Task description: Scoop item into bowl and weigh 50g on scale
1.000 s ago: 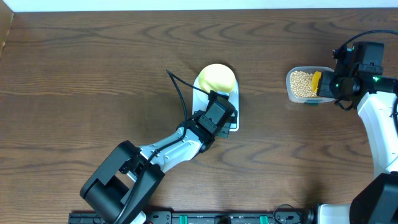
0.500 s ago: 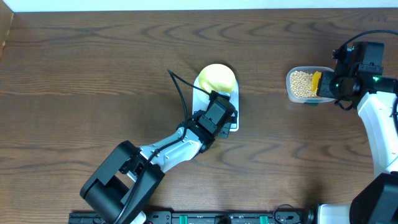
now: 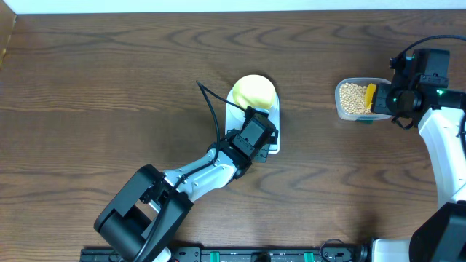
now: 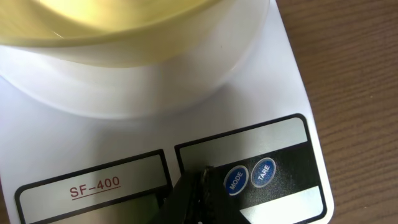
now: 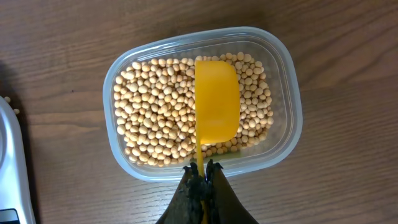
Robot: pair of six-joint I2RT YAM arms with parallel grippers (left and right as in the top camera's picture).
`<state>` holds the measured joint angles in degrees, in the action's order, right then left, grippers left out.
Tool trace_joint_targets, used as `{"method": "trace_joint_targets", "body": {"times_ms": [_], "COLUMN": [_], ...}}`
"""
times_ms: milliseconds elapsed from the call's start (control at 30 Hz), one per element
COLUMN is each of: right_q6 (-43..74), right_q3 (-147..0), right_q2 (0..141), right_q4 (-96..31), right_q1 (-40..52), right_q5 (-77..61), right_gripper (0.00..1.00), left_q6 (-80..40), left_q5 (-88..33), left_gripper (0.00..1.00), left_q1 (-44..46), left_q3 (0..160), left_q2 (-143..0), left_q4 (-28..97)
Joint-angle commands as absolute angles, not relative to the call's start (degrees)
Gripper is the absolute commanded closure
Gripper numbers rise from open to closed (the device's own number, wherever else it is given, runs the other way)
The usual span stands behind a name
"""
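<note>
Beans (image 5: 155, 124) in the tub (image 5: 284, 81) well right of the scale (image 4: 286, 93) could spill crossing to the bowl (image 4: 124, 25) on it from the scoop (image 5: 216, 106) pinched by the right tool (image 5: 203, 173), while the left tool (image 4: 200, 185), pressed together over its buttons (image 4: 236, 180), might skew the reading.

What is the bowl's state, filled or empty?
Empty. From overhead the pale-yellow bowl on the white scale shows a bare interior; the soybeans lie in the clear container, under the yellow scoop.

The counter (image 3: 109, 87) is seen as grained wood, the scale (image 4: 273, 106) as smooth glossy plastic, the container (image 5: 289, 93) as clear plastic, the scoop (image 5: 216, 99) as matt plastic.
</note>
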<state>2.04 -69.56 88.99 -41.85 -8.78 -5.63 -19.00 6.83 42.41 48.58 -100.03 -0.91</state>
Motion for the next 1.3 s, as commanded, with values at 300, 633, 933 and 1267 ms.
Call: {"method": "trace_joint_targets", "body": {"times_ms": [300, 633, 933, 1267], "right_q6": [1.2, 1.2, 1.2, 1.2], "right_q3": [-69.2, -69.2, -69.2, -69.2], "right_q2": [89.3, 89.3, 89.3, 89.3], "right_q4": [-41.9, -42.0, -42.0, -41.8], "right_q1": [-9.3, -9.3, -9.3, -9.3], "right_q5": [-6.0, -6.0, -6.0, -6.0], "right_gripper": [0.99, 0.99, 0.99, 0.99], "left_q6": [-18.1, -18.1, -18.1, -18.1], "left_q5": [8.4, 8.2, 8.2, 8.2], "left_gripper": [0.93, 0.93, 0.93, 0.92], "left_q1": [42.2, 42.2, 42.2, 42.2], "left_q3": [48.8, 48.8, 48.8, 48.8], "left_q2": [-102.7, -102.7, -103.1, -104.9], "left_q4": [-0.1, 1.4, 3.6, 3.6]}}
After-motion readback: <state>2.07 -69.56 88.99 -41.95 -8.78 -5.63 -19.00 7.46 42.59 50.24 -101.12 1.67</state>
